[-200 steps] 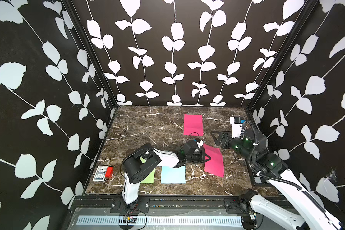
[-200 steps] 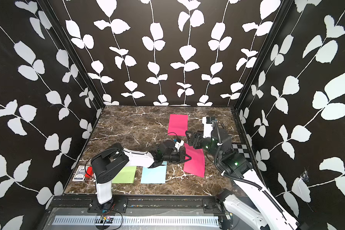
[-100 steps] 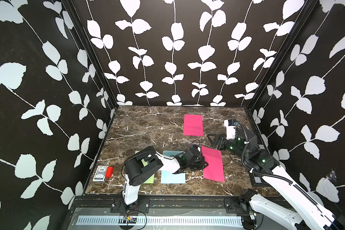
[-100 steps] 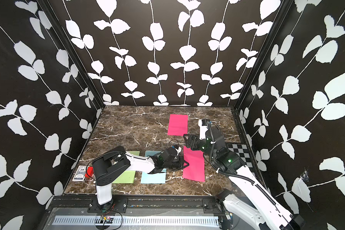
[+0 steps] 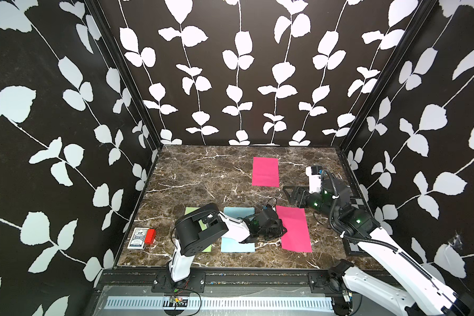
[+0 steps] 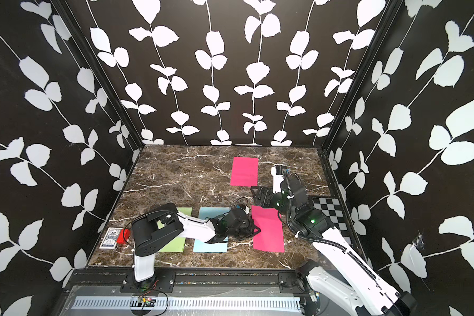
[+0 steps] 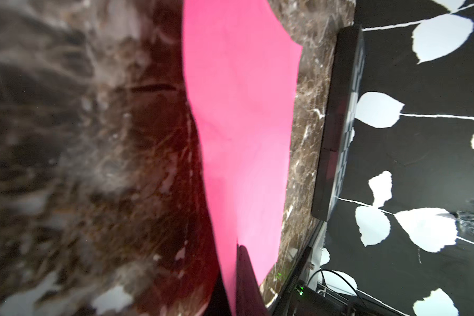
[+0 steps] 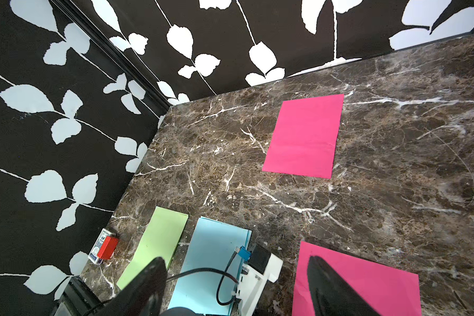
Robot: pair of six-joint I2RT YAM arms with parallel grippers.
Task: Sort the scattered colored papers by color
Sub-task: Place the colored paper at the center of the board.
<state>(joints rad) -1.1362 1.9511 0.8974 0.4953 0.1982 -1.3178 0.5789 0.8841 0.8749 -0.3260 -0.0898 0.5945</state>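
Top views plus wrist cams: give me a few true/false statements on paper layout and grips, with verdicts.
1. The far pink sheet and the near pink sheet lie apart. True.
2. The right fingers grip the far pink sheet. False: they are open and hold nothing.
3. The left fingers are shut on the near pink sheet's edge. True.
4. The green paper lies between the blue paper and the near pink sheet. False: the blue paper is in the middle.
5. The card box sits on the green paper. False: it sits on the table beside it.
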